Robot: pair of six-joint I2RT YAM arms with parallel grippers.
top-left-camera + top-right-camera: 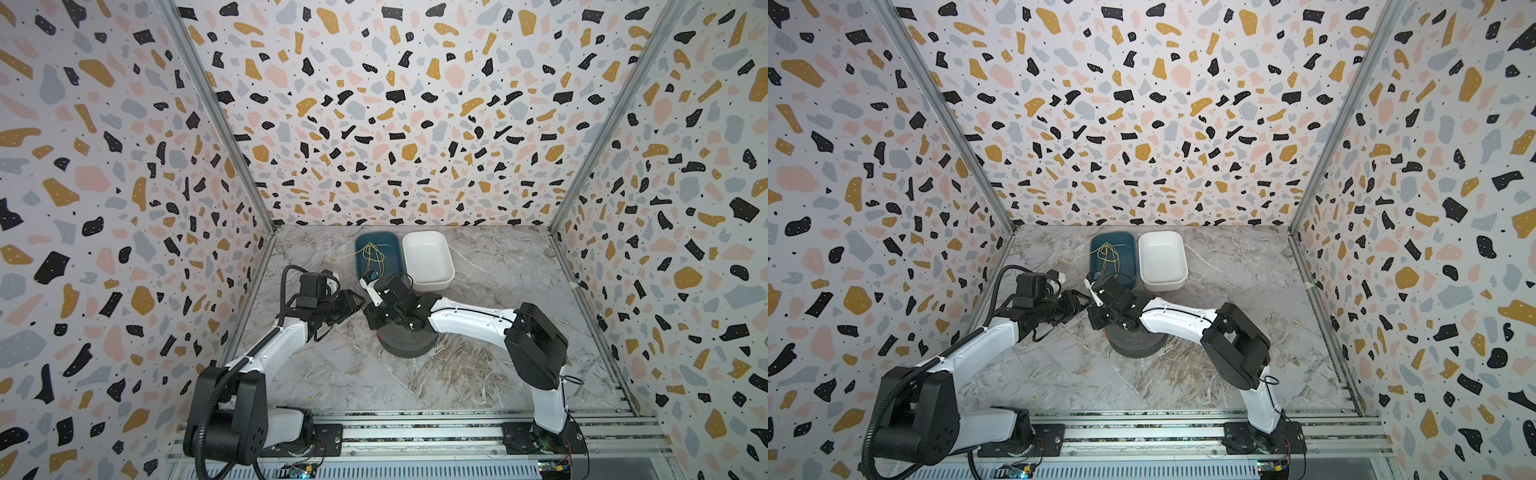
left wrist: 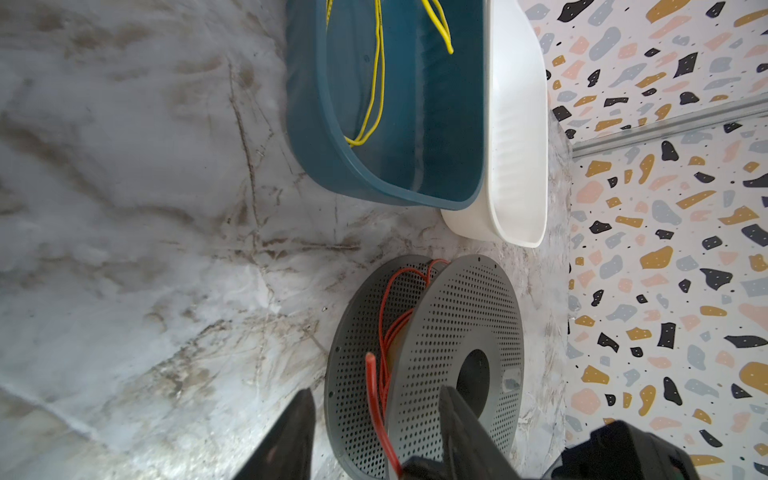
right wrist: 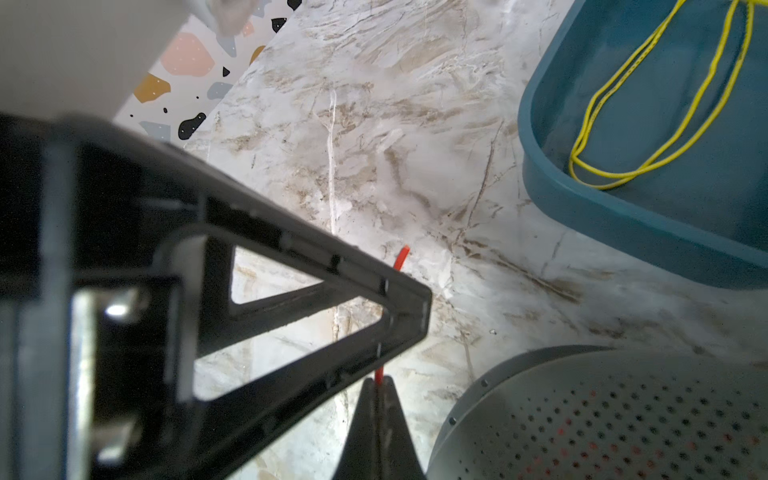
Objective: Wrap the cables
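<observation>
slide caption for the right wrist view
The right gripper shut on the red cable beside the grey spool; yellow wire lies in the blue tray.

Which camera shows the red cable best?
The left wrist view: the red cable shows wound inside the grey spool, one strand rising toward the camera. The right wrist view shows only a short bit pinched in the fingers of the right gripper. In both top views, it is too thin to make out.

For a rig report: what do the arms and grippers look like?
The left arm and right arm have white shells and black joints. A ribbed black hose follows the left one. The left gripper and right gripper are black, with tapered fingers.
</observation>
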